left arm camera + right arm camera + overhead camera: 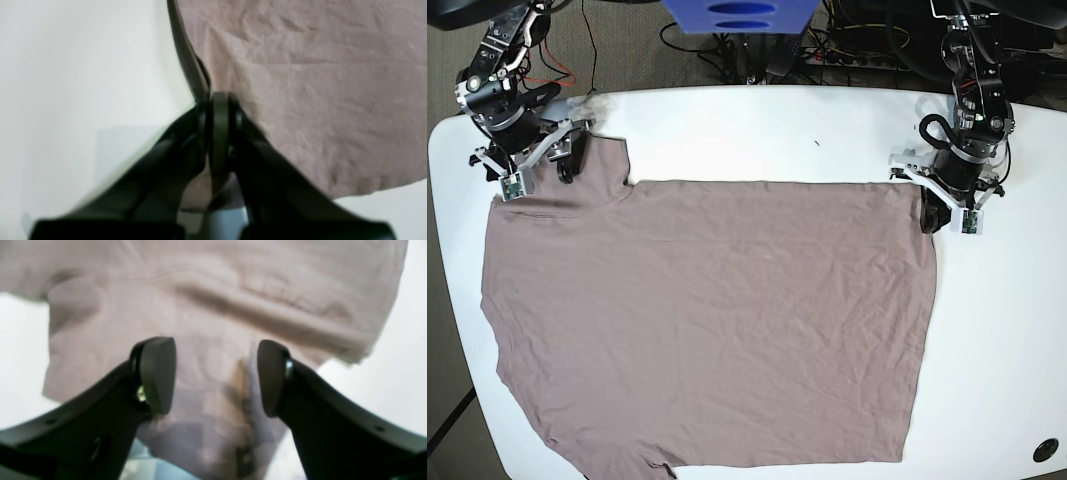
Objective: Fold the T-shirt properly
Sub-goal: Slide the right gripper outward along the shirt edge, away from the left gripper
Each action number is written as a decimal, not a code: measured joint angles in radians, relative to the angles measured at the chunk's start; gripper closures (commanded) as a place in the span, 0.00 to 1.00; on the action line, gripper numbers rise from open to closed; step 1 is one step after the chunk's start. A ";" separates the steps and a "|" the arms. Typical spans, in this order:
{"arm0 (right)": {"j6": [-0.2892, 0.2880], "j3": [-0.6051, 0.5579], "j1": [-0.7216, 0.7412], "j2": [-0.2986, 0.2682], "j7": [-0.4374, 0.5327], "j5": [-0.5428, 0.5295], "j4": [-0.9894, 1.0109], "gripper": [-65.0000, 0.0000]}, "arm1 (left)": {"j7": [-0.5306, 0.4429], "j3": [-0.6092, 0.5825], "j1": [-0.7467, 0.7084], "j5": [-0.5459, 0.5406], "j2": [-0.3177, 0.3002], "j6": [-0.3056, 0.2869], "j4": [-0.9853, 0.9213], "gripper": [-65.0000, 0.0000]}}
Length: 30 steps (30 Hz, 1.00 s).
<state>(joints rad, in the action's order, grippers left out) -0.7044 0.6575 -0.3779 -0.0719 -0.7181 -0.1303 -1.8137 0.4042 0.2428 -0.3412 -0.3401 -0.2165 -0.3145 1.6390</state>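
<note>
On the white tabletop (727, 130) the plain taupe thin-fabric T-shirt (717, 320) is spread flat, not yet folded. Its far right corner is clamped by the left pincer (213, 100); the right pincer (216, 376) is held apart over the far left sleeve.

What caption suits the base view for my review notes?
Taupe T-shirt spread flat on white table; left gripper shut at its hem corner, right gripper open over a sleeve.

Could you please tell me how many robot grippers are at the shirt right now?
2: the left gripper at the plain mauve-brown fabric T-shirt's far right corner, the right gripper over its far left sleeve.
</note>
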 measured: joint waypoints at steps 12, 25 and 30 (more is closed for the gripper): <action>-0.004 0.133 0.005 0.007 0.027 -0.075 0.006 0.44 | 0.006 0.001 -0.003 -0.001 0.000 0.002 0.005 0.99; 0.006 0.151 -0.003 0.011 0.023 -0.143 0.015 0.44 | 0.006 0.002 -0.008 -0.005 -0.002 0.004 0.006 0.99; 0.004 0.138 -0.001 0.014 -0.016 -0.142 0.022 0.44 | 0.009 0.002 -0.011 -0.005 0.000 0.008 0.009 1.00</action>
<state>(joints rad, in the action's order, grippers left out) -0.7002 0.7952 -0.3790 -0.0578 -0.7341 -0.2726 -1.7920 0.4133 0.2447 -0.3523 -0.3447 -0.2161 -0.3065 1.6482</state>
